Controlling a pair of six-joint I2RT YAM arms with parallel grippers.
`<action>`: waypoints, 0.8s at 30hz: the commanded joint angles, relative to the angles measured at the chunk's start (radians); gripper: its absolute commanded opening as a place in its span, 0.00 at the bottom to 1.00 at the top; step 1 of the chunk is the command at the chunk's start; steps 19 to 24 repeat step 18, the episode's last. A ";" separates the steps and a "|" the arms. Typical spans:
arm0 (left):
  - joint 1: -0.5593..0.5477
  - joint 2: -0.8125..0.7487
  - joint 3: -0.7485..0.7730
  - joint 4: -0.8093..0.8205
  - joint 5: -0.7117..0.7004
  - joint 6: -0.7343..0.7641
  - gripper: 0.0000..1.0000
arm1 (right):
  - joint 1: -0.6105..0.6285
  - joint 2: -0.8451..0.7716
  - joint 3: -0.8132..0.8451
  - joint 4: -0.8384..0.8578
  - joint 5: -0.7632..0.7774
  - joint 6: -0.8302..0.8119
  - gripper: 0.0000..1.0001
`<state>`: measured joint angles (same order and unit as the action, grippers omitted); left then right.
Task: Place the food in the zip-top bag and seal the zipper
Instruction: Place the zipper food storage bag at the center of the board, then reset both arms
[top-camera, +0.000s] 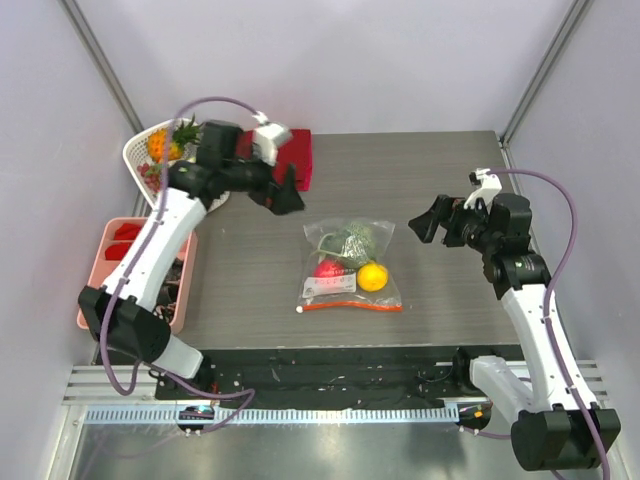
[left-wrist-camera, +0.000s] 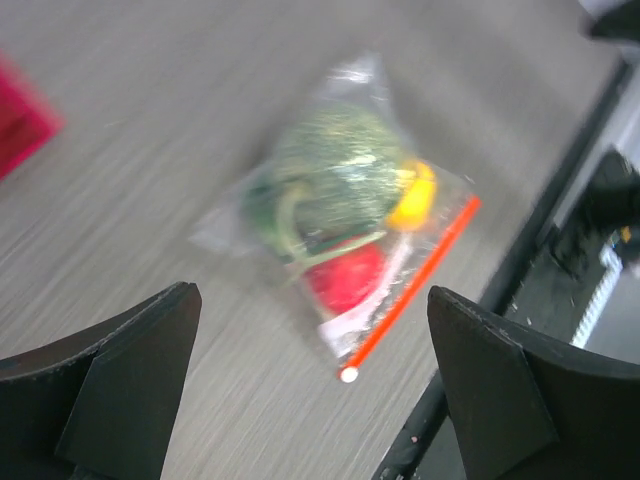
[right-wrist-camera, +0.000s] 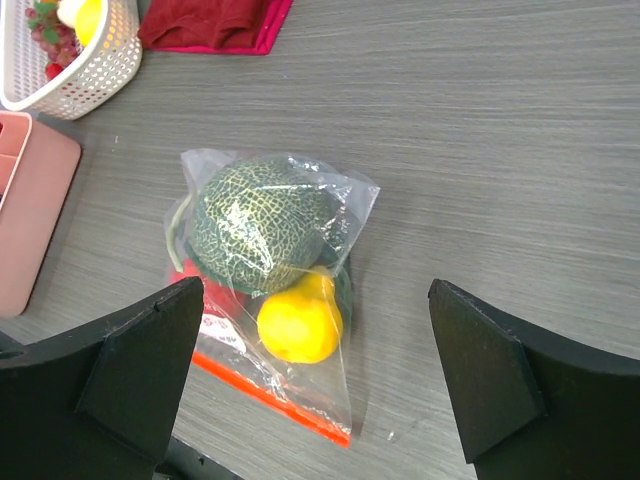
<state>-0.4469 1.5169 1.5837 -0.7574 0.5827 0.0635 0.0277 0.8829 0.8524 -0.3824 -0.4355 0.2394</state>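
The zip-top bag lies flat on the table between both arms, with the food inside: a netted green melon, a yellow citrus and a red apple. Green leaves show beside the melon. The orange-red zipper runs along the bag's near edge, with a white slider at its left end. My left gripper hangs open above and to the left of the bag, holding nothing. My right gripper hovers open to the bag's right, also holding nothing.
A folded dark red cloth lies at the back of the table. A white basket with toy fruit stands at the back left. A pink tray sits along the left edge.
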 joint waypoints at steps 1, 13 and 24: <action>0.207 -0.063 0.047 -0.216 0.043 -0.088 1.00 | -0.052 -0.002 0.045 -0.047 -0.009 0.011 1.00; 0.519 -0.207 -0.333 -0.201 -0.001 0.012 1.00 | -0.130 0.039 -0.024 -0.101 0.012 -0.100 1.00; 0.519 -0.218 -0.321 -0.198 -0.055 -0.004 1.00 | -0.130 0.045 -0.004 -0.101 0.011 -0.129 1.00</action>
